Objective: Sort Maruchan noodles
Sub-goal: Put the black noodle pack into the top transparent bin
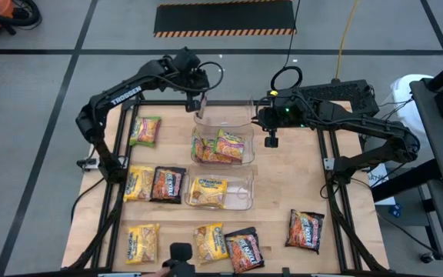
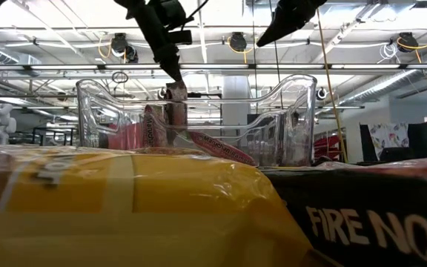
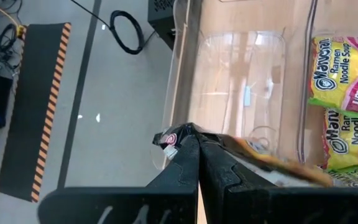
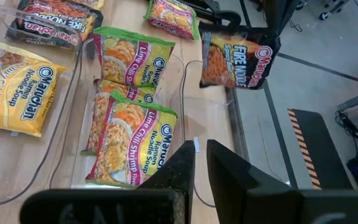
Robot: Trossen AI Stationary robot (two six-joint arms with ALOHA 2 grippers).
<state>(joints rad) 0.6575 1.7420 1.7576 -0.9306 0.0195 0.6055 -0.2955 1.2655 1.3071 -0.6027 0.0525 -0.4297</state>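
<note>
My left gripper (image 1: 197, 98) is shut on a dark Fire noodle packet (image 4: 236, 57) and holds it over the left end of the empty far clear bin (image 1: 225, 114). The middle bin (image 1: 246, 146) holds green Lime Chili Shrimp packets (image 4: 132, 127). The near bin (image 1: 241, 192) has one yellow packet (image 1: 208, 191) lying flat in it. My right gripper (image 4: 201, 165) hovers at the right end of the far bins, open by a narrow gap, with nothing between its fingers. More Maruchan noodles lie flat on the wooden table. My left gripper pinches the dark packet's crimped end (image 3: 171, 138) between its two fingers (image 3: 188, 155), near one corner. The fingers slant down from the table's far left. The packet hangs below them, slightly tilted and lifted clear of the table, over the empty bin.
Loose packets lie on the table: a green one (image 1: 144, 131) at the far left, a yellow (image 1: 139, 183) and a dark one (image 1: 168, 185) at mid left, and two yellow (image 1: 142, 242) (image 1: 210, 242) and two dark (image 1: 243, 250) (image 1: 304, 231) along the near edge.
</note>
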